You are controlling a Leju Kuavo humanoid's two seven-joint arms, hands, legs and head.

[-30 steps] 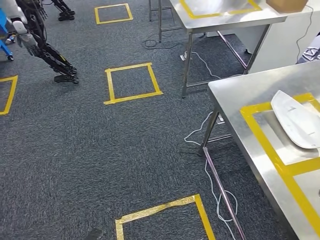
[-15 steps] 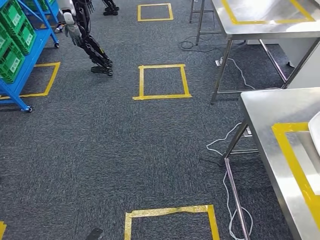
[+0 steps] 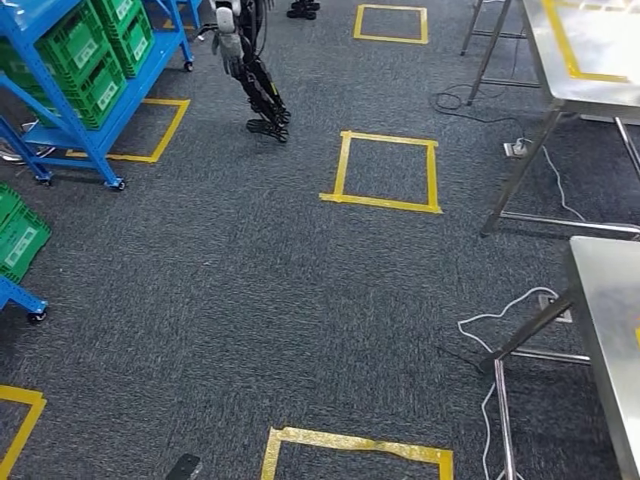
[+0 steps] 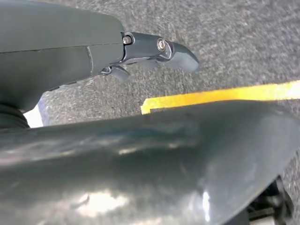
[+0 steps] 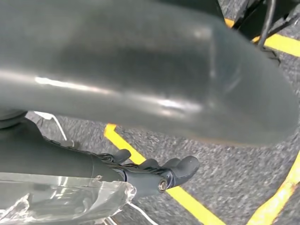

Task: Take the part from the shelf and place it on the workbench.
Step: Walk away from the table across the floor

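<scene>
A blue wheeled shelf (image 3: 96,128) holding green bins (image 3: 90,62) stands at the far left in the head view, and a second blue rack with a green bin (image 3: 18,238) sits nearer at the left edge. The steel workbench's corner (image 3: 610,320) shows at the lower right. My left hand (image 4: 106,51) hangs over the dark carpet, fingers straight and apart from the thumb, holding nothing. My right hand (image 5: 148,176) hangs the same way, fingers stretched out with nothing in them.
Another humanoid robot (image 3: 253,70) stands beyond the shelf. Yellow tape squares (image 3: 385,170) mark the carpet, one just ahead (image 3: 355,445). A second steel table (image 3: 585,50) is at the far right. White cables (image 3: 498,310) trail by the workbench legs.
The camera has swung left: the workbench with the white part on it slid out at the right, and the blue shelves with green bins came in at the left.
</scene>
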